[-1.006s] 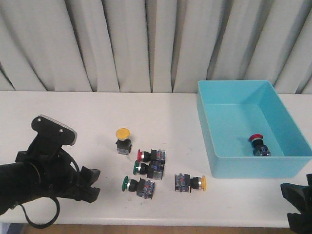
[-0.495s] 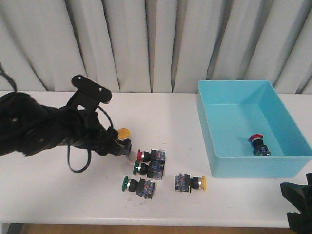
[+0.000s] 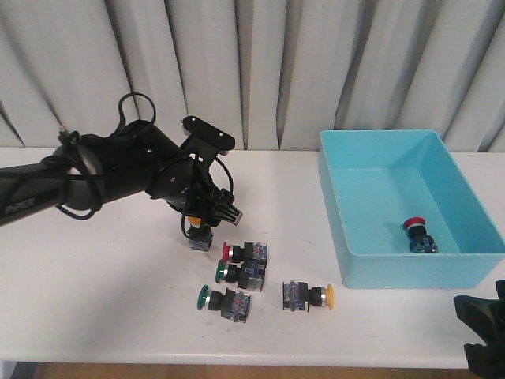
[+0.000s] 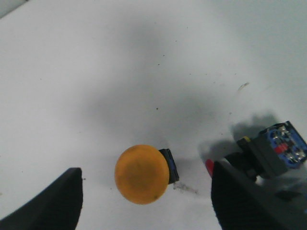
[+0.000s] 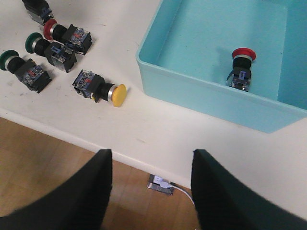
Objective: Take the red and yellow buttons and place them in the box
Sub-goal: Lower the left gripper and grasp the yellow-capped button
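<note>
A yellow button (image 4: 142, 174) stands upright on the white table, cap up. My left gripper (image 4: 144, 194) is open right above it, one finger on each side and not touching. In the front view the gripper (image 3: 207, 212) hides most of the cap, but a bit of it still shows above the black body (image 3: 200, 240). A red button (image 3: 227, 252) lies on its side just right of it. A second yellow button (image 3: 329, 296) lies near the light-blue box (image 3: 410, 270). Another red button (image 3: 413, 225) lies inside the box. My right gripper (image 5: 151, 191) is open and empty over the table's front edge.
Two green-capped switches (image 3: 221, 272) (image 3: 203, 298) lie beside the red one, close to the left gripper. They also show in the right wrist view (image 5: 32, 42) (image 5: 5, 58). A wooden floor with a socket (image 5: 160, 184) lies below the table edge. Curtains hang behind.
My left arm has swung from the table's front left up and to the right, over the upright yellow button. The right gripper and all the buttons have not moved.
</note>
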Controlling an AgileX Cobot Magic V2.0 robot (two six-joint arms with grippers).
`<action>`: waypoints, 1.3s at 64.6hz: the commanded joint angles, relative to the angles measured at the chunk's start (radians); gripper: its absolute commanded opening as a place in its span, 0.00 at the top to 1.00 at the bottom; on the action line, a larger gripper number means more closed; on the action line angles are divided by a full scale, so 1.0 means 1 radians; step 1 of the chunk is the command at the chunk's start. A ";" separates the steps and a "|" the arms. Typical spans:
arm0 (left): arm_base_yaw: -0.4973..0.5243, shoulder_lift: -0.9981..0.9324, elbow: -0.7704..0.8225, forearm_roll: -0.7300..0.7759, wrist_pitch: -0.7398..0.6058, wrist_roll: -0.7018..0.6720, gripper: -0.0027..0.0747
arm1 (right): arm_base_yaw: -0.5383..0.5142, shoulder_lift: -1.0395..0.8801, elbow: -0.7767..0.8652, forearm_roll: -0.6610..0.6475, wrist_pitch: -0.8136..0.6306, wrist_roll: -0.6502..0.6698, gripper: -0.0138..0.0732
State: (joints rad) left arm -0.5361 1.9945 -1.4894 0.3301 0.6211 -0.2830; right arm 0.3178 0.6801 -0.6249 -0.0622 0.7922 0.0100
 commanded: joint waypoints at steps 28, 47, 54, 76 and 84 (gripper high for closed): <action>0.094 0.174 -0.260 -0.251 0.099 0.114 0.26 | -0.001 -0.001 -0.024 -0.008 -0.060 -0.010 0.42; 0.097 0.194 -0.260 -0.310 0.073 0.171 0.28 | -0.001 -0.001 -0.024 -0.008 -0.060 -0.010 0.42; 0.097 0.194 -0.260 -0.310 0.081 0.172 0.37 | -0.001 -0.001 -0.024 -0.008 -0.059 -0.010 0.42; 0.097 0.190 -0.260 -0.310 0.103 0.172 0.69 | -0.001 -0.001 -0.024 -0.008 -0.057 -0.010 0.42; 0.097 0.165 -0.260 -0.310 0.155 0.204 0.76 | -0.001 -0.001 -0.024 -0.008 -0.057 -0.010 0.42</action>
State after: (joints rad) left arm -0.4382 2.2530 -1.7226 0.0272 0.7553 -0.1026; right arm 0.3178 0.6801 -0.6249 -0.0622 0.7922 0.0100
